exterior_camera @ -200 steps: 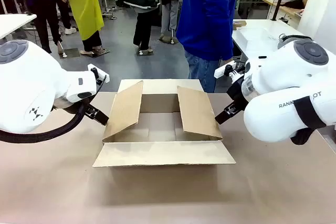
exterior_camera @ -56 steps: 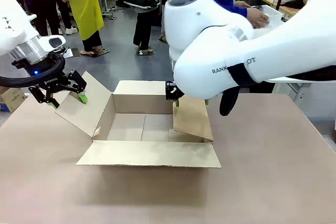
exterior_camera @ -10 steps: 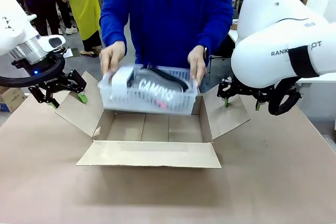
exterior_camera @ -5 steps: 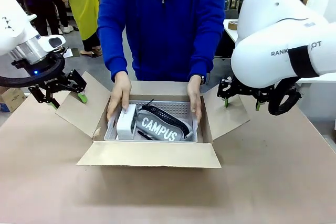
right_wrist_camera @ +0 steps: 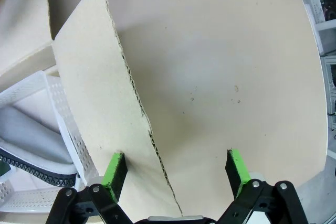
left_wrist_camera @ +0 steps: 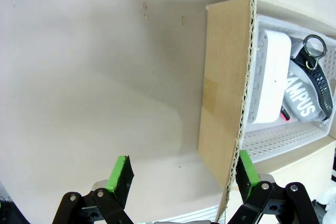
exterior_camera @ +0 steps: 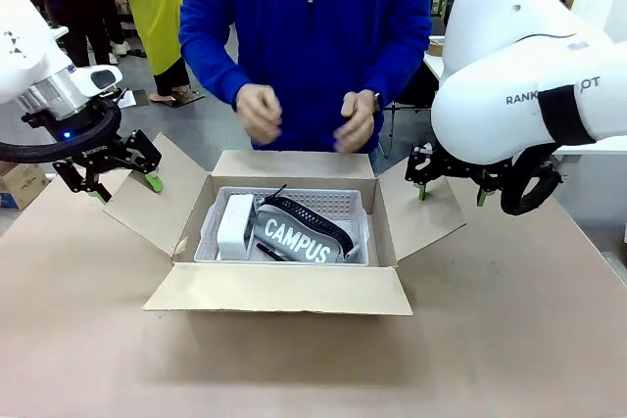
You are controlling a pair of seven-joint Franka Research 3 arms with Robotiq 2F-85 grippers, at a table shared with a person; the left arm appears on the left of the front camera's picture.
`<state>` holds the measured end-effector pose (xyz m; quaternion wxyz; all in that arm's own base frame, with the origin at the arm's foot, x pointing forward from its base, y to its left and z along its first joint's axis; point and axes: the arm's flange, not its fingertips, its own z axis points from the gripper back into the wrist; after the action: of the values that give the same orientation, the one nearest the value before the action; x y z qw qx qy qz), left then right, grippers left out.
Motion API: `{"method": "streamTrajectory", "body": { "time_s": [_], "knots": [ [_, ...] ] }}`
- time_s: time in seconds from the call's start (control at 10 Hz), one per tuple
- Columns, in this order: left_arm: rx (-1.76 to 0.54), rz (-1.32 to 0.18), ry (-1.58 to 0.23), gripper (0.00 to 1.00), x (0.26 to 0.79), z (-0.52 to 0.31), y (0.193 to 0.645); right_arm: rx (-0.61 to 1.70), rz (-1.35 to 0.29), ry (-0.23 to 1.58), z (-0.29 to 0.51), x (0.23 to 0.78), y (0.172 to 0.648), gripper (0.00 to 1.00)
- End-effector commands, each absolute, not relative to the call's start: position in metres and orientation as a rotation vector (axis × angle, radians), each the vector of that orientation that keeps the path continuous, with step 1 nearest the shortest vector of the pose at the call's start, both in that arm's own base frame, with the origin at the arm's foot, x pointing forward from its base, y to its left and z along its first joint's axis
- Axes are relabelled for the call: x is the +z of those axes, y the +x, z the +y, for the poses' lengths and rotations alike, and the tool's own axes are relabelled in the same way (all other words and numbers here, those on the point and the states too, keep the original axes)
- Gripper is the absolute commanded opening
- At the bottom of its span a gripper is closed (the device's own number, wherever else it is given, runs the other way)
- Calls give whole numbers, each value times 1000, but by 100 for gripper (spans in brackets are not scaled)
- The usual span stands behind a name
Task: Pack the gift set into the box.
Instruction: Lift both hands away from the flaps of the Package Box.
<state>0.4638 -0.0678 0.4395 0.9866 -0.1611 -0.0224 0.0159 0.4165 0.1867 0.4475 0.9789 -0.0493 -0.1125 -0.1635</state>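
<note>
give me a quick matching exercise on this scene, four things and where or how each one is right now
Things:
1. gift set
2. left pincer
3. right pincer
4. person's hands

States:
a. in the air above the far side of the box, holding nothing
b. open, astride the box's right flap
c. resting inside the box
d. open, astride the box's left flap

Pairs: 1-c, 2-d, 3-b, 4-a
</note>
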Motion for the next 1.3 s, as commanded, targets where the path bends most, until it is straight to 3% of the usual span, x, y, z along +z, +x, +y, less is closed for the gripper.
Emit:
{"method": "streamTrajectory", "body": {
  "time_s": [0.0,0.1,0.2,0.3,0.4,0.5,0.6,0.7,0.8,0.9,1.2],
  "knots": [
    [40,-50,-309,100,441,-67,462,-343,-249,-122,189,448,420,100],
    [32,-45,-324,100,439,-68,464,-329,-227,-99,187,448,416,100],
    [-165,101,-598,100,464,-34,454,-232,-177,233,143,474,397,100],
    [-387,236,-990,100,478,35,441,-242,-58,710,61,483,367,100],
    [-434,254,-1200,100,473,71,436,-253,-41,899,27,475,349,100],
    [-342,150,-1524,100,454,119,435,-162,-111,1146,-19,449,316,100],
    [-299,76,-1727,100,430,154,432,-209,-194,1333,-51,411,294,100],
    [-240,-2,-1889,100,405,178,433,-302,-187,1471,-68,375,291,100],
    [-107,-16,-1979,100,387,194,441,-374,-125,1500,-72,353,301,100],
    [-275,-100,-1208,100,434,167,392,-353,-284,869,-65,457,336,100],
    [-275,-100,-1208,100,434,167,392,-353,-284,869,-65,457,336,100]
  ]
}}
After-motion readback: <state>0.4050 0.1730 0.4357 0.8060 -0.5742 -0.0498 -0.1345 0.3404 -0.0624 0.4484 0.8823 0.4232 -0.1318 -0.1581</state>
